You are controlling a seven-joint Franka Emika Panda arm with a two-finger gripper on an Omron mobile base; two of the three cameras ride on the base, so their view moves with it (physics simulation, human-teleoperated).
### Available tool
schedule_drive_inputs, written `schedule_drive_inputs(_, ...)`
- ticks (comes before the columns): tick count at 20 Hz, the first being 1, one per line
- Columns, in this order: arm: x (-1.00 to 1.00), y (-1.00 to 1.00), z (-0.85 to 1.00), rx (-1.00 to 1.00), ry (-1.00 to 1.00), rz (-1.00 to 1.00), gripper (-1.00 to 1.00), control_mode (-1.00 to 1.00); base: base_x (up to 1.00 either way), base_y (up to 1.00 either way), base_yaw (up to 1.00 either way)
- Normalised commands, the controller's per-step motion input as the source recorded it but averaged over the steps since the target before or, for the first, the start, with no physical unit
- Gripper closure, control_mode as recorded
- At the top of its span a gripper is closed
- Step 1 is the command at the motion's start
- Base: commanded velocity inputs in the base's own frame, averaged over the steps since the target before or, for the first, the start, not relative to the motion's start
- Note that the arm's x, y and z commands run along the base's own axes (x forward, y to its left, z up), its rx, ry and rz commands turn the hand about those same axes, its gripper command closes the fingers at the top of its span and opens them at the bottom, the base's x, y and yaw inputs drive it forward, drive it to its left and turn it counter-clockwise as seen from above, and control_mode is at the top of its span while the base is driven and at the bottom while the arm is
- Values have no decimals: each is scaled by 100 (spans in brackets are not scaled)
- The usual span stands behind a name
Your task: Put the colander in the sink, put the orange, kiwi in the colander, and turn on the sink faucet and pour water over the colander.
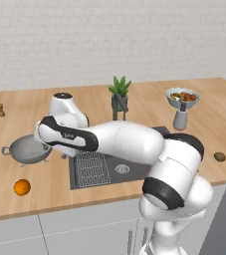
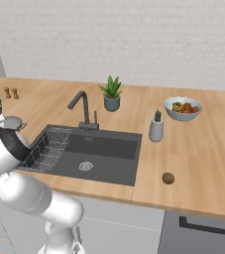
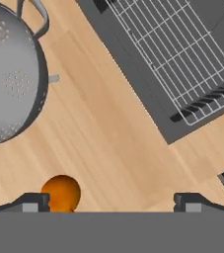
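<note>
- Wooden counter (image 1: 134, 104) runs along a white brick wall; front edge sits just below the sink (image 2: 104, 149).
- Sink: dark recessed basin, wire rack (image 2: 47, 149) in its left part, round drain visible. Sink faucet (image 2: 82, 109) stands at the back rim, w/ potted plant (image 2: 111, 94) behind it.
- Colander (image 1: 27, 149) upright on counter, left of sink, near but apart from sink rim.
- Orange (image 1: 22, 187) on bare counter in front of colander, close to counter's front edge, not touching colander.
- Kiwi (image 2: 168, 178) alone right of sink, near front edge; open wood around it.
- Fruit bowl (image 2: 182, 108) and soap dispenser (image 2: 156, 128) stand right rear.
- Gripper (image 3: 111, 201) fingers spread wide, nothing between them; hangs over bare wood betw. colander and sink corner, orange beside one fingertip.
</note>
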Motion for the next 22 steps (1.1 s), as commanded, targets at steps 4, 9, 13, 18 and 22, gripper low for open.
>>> schedule_drive_inputs(4, 60, 23, -18, 0, 16, -10, -100, -100, 0, 0, 0)
schedule_drive_inputs(9, 51, 21, -30, 0, 10, -4, -100, -100, 0, 0, 0)
schedule_drive_inputs(13, 44, 25, -26, -4, 1, -3, -100, -100, 0, 0, 0)
schedule_drive_inputs(18, 33, 29, -22, -11, 0, -5, -100, -100, 0, 0, 0)
schedule_drive_inputs(22, 30, 20, -23, -13, 0, -8, -100, -100, 0, 0, 0)
